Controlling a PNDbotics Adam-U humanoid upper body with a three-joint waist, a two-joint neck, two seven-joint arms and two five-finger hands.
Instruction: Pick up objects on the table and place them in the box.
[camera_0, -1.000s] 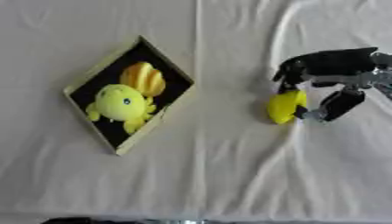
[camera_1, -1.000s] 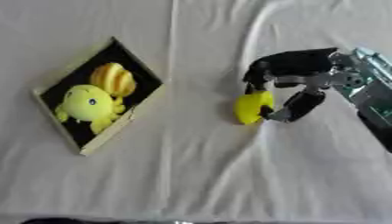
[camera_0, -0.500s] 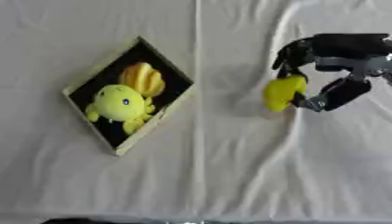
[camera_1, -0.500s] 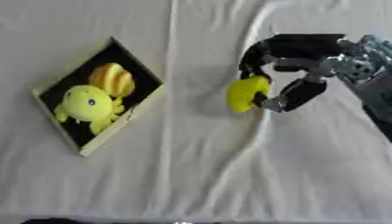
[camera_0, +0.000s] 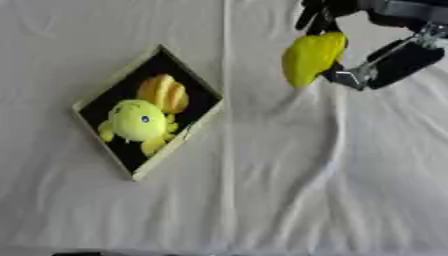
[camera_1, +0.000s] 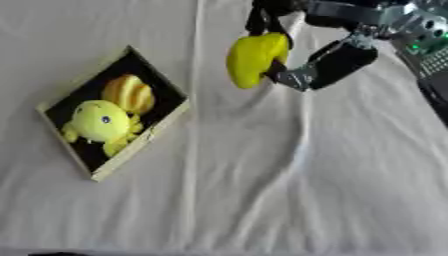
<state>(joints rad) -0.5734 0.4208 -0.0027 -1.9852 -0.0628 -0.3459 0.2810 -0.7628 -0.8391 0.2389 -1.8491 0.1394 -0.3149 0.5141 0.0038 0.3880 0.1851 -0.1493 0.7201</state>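
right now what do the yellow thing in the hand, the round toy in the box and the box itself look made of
Yellow object, held in the right hand: smooth, even matte surface, probably plastic or foam; it looks like a toy lemon.
Round toy: soft, fuzzy outline with a stitched-looking eye, likely plush fabric.
Box: pale flat rim, black inside, looks like cardboard or thin wood; I cannot tell which.

Your right hand (camera_1: 302, 47) has its fingers and thumb curled round a yellow fruit (camera_1: 255, 59), held clear above the white cloth (camera_1: 289, 180). Off to the left, the box (camera_1: 163, 117) holds a yellow plush toy (camera_1: 98, 123) and an orange ribbed piece (camera_1: 129, 94).
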